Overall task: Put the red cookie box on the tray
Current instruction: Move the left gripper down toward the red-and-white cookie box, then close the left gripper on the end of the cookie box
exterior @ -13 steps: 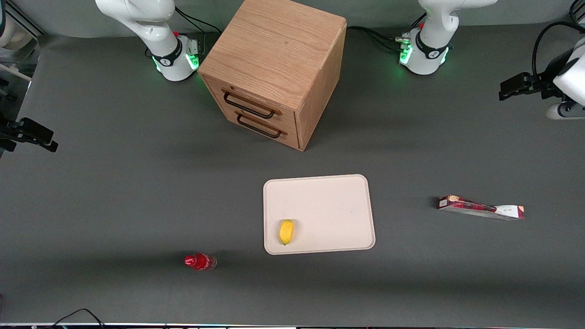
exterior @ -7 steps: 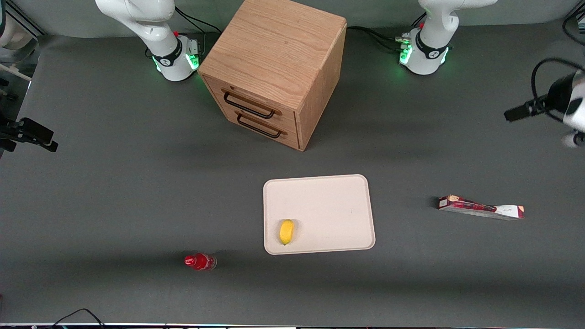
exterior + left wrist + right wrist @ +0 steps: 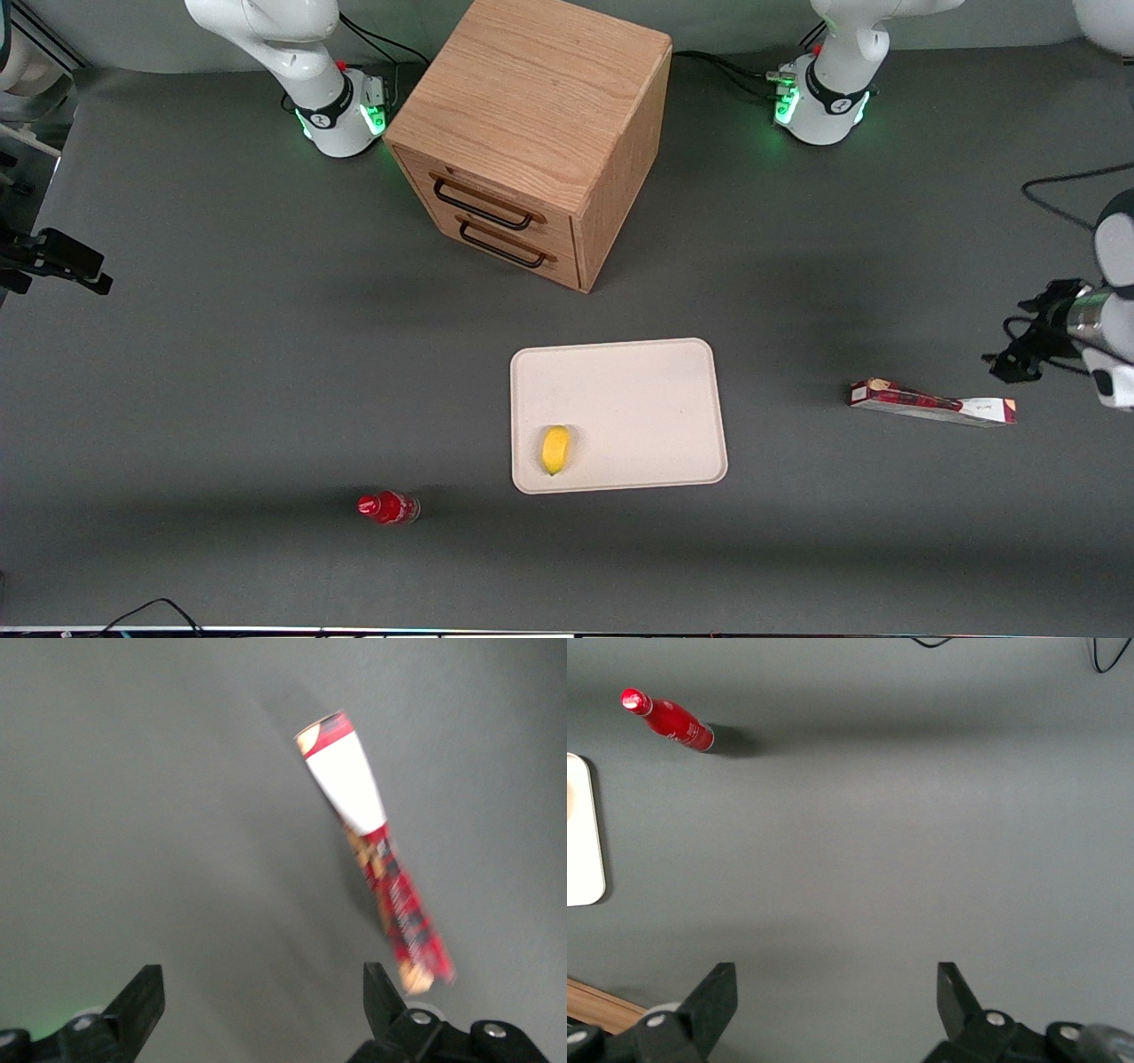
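Cream tray (image 3: 656, 390) holding one small yellow fruit (image 3: 555, 449), perhaps a lemon, red cookie box (image 3: 930, 403) lying on the table well apart from it, gripper (image 3: 261, 1010) above the box, fingers spread apart, empty

front view overlooks table (image 3: 266, 372); wrist views face down.

Dark grey table (image 3: 221, 372); wooden drawer cabinet (image 3: 532, 133) at twelve o'clock, tray (image 3: 638, 399) at centre, red cookie box (image 3: 930, 404) at three o'clock, red bottle (image 3: 387, 508) at seven o'clock; gripper (image 3: 261, 1010) spread above the table near the box

Red bottle (image 3: 667, 719) lying — apparently — near the tray (image 3: 583, 833) edge.
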Controlling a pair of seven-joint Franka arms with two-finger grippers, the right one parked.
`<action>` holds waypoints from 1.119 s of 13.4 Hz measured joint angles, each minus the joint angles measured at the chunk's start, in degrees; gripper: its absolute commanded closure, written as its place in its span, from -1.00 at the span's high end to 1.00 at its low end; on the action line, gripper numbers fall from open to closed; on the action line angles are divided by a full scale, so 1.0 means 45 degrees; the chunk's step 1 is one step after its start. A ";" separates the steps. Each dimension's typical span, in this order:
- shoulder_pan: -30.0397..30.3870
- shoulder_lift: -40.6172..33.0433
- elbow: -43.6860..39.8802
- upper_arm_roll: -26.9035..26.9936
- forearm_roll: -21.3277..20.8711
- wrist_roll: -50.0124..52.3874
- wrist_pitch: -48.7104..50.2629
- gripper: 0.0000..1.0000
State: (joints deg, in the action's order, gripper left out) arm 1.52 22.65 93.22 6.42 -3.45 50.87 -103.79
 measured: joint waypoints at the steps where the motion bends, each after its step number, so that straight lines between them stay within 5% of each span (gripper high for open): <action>1: -0.0027 0.0379 0.0043 -0.0020 0.0002 0.0456 -0.0683 1.00; 6: -0.0084 0.1725 0.1169 -0.0115 0.0015 0.1581 -0.4939 0.99; 8: -0.0084 0.2133 0.1749 -0.0113 0.0015 0.1640 -0.6135 0.34; 10: -0.0083 0.2341 0.2112 -0.0109 0.0015 0.1661 -0.6575 -0.99; 15: -0.0084 0.2233 0.2077 -0.0109 0.0014 0.1663 -0.6603 -1.00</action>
State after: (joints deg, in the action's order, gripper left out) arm 1.14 32.70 102.56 5.93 -3.38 58.36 -133.51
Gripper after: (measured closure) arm 0.789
